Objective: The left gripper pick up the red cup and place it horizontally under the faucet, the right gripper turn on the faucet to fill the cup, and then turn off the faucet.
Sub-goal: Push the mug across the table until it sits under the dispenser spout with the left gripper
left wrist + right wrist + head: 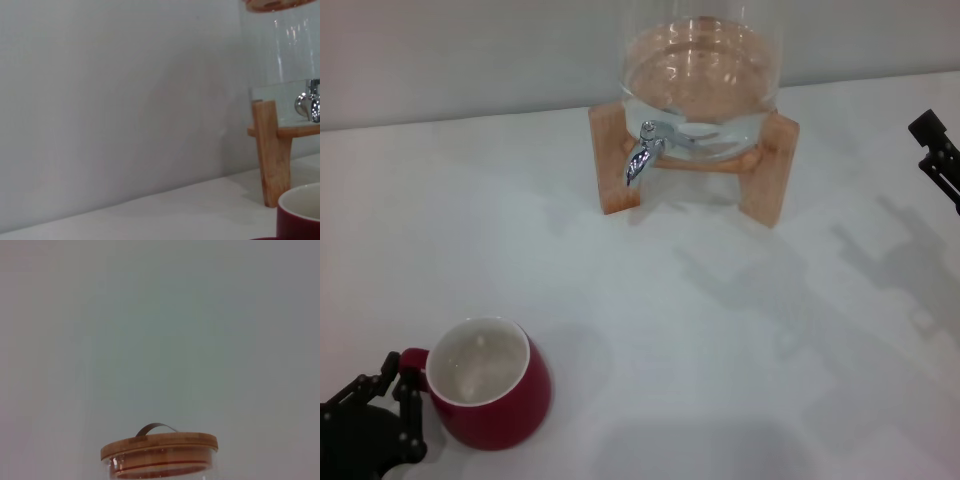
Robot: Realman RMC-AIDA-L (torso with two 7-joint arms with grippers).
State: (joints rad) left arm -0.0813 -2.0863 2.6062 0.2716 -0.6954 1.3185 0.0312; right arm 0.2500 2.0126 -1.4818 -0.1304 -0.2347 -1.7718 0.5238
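The red cup (490, 385) stands upright on the white table at the near left, white inside, its small handle pointing left. My left gripper (400, 378) is low at the near left corner, its black fingers (412, 410) closed on the cup's handle. The left wrist view catches the red cup's rim (300, 212) close by and the faucet (310, 102) beyond it. The chrome faucet (642, 155) points down from the glass dispenser at the back, with nothing under it. My right gripper (938, 155) hangs at the far right edge, well away from the faucet.
The glass water dispenser (700, 70) sits on a wooden stand (615, 170) at the back centre, against a pale wall. Its wooden lid (160, 445) with a metal handle shows in the right wrist view. White tabletop (720, 340) lies between cup and stand.
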